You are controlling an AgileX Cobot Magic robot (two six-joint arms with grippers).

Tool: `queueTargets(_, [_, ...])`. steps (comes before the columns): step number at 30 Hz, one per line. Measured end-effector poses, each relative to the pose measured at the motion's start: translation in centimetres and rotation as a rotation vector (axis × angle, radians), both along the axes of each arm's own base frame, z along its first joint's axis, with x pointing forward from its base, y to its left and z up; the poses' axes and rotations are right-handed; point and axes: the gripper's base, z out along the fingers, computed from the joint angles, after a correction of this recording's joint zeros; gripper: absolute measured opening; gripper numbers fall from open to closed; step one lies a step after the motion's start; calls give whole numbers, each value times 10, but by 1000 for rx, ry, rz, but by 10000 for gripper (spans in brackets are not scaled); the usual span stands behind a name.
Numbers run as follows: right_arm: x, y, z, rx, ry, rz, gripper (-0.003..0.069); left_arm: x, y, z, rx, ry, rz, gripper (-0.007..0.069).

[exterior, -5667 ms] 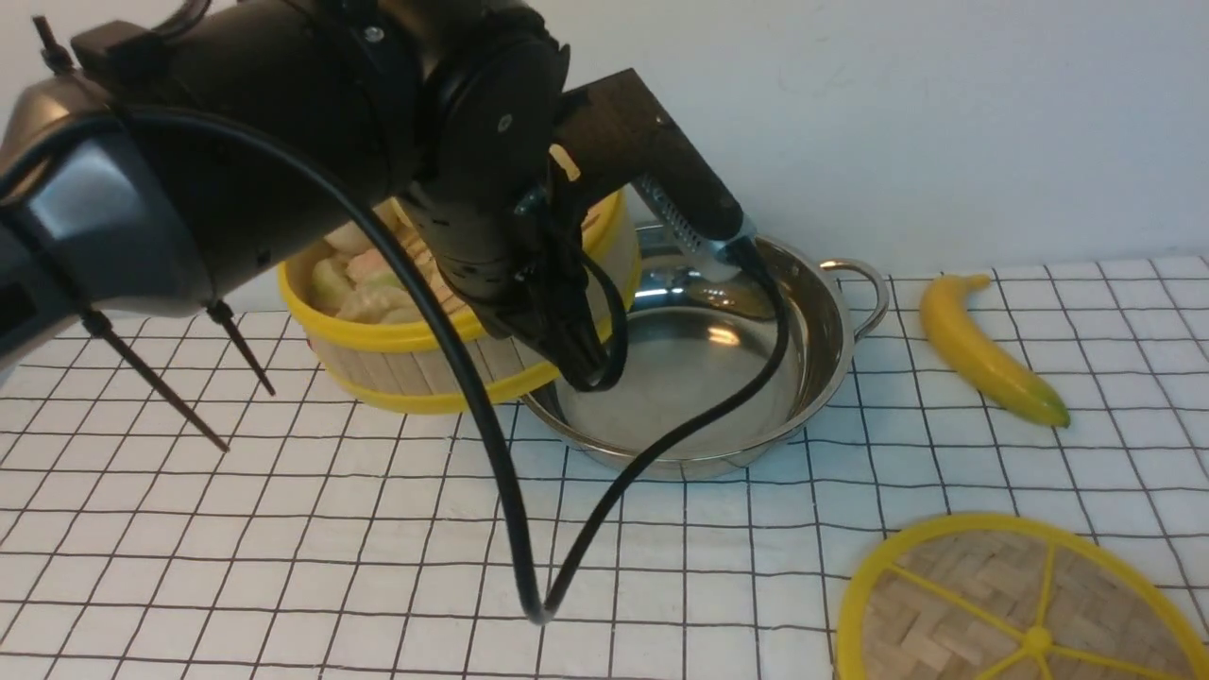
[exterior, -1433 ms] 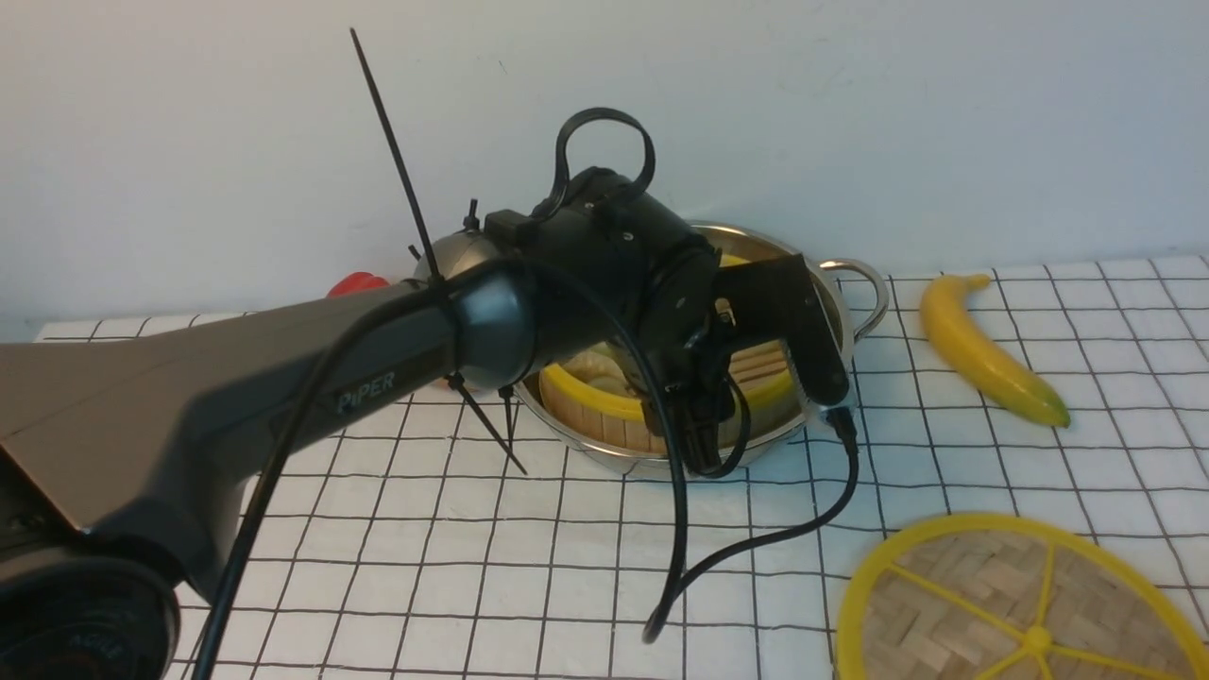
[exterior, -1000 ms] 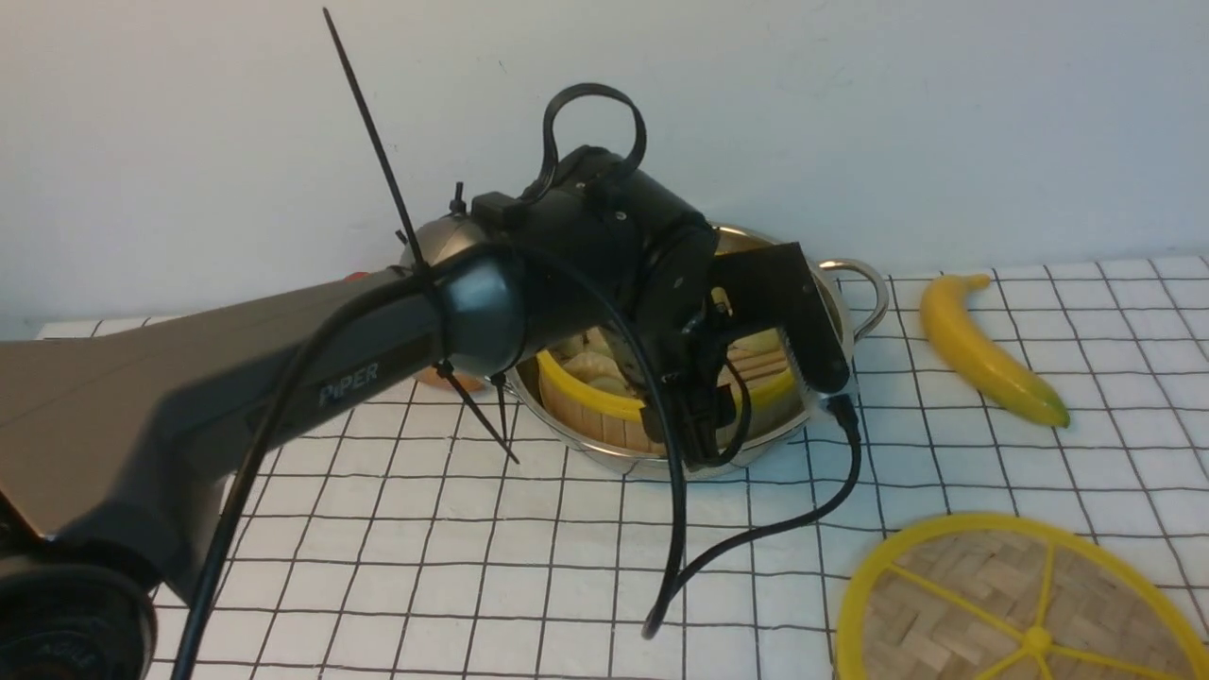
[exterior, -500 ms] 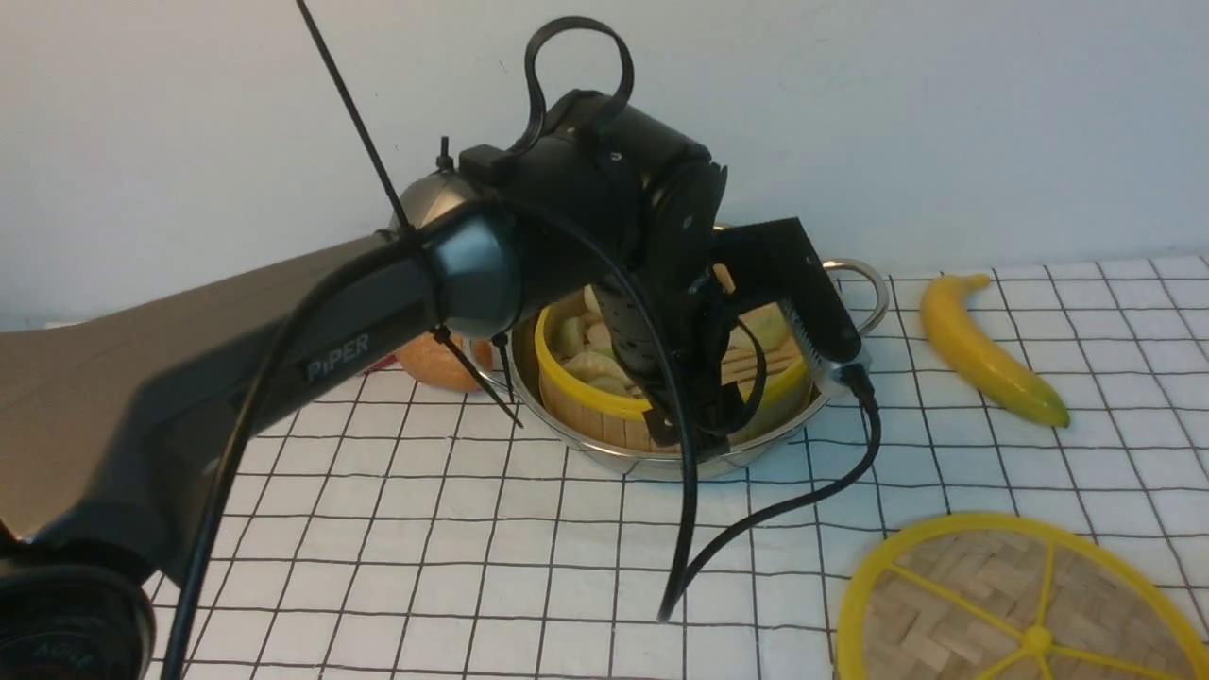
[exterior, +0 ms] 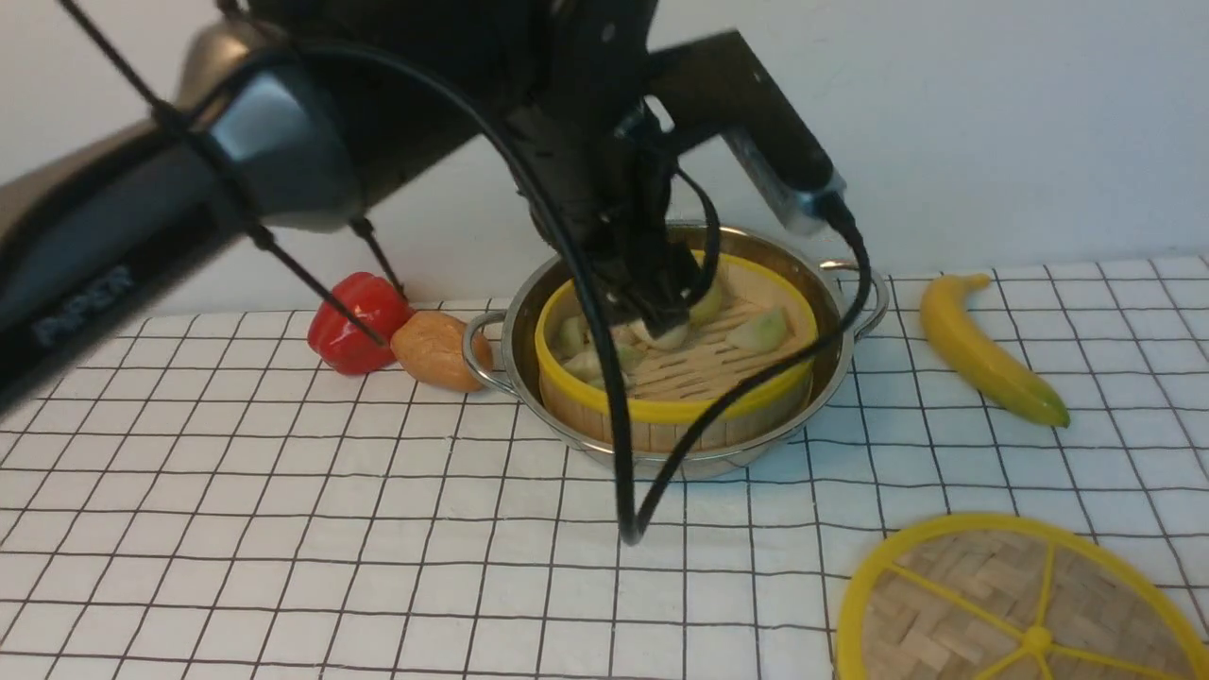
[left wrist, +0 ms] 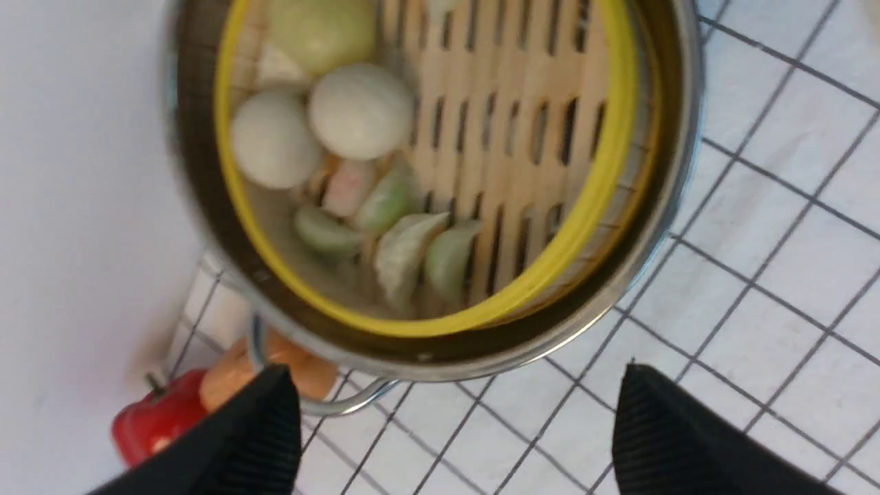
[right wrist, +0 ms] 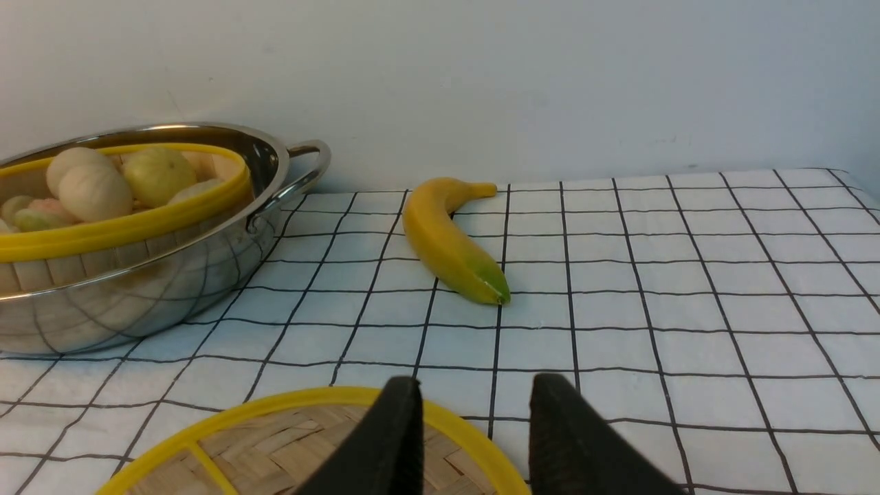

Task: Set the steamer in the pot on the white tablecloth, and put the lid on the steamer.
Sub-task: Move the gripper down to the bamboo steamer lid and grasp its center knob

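Now, on the white tablecloth (exterior: 283, 529), the pot (exterior: 756, 453) holds the steamer (exterior: 718, 364). The lid (exterior: 954, 604) lies flat, near right, its far rim ahead of the right gripper (right wrist: 474, 381), jaws part-spread, empty. The left gripper (left wrist: 455, 371), spread wide, hangs over the pot, well apart from the lid.

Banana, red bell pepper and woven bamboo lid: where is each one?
banana (exterior: 987, 354): front view, middle of its yellow body.
red bell pepper (exterior: 357, 321): front view, its glossy side.
woven bamboo lid (exterior: 1037, 640): front view, its yellow centre hub.
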Motion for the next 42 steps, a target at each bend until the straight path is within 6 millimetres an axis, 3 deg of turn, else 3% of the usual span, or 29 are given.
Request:
queueTargets(3, [0,0,0,0,0,0,242,-11,15,29,-63,-80,100,557])
queueTargets(8, [0,0,0,0,0,0,242,-21,25,49,-127,-120,154,557])
queueTargets(24, [0,0,0,0,0,0,242,-19,33,53,-154,-138,218,557])
queueTargets(29, [0,0,0,0,0,0,242,-25,60,76,-229,-202,336,557])
queueTargets(32, [0,0,0,0,0,0,242,-47,93,109,-310,-289,399,557])
queueTargets(37, [0,0,0,0,0,0,242,-87,140,142,-424,-432,438,557])
queueTargets(40, [0,0,0,0,0,0,242,-117,176,146,-490,-503,486,557])
queueTargets(42, [0,0,0,0,0,0,242,-138,197,133,-528,-520,538,557])
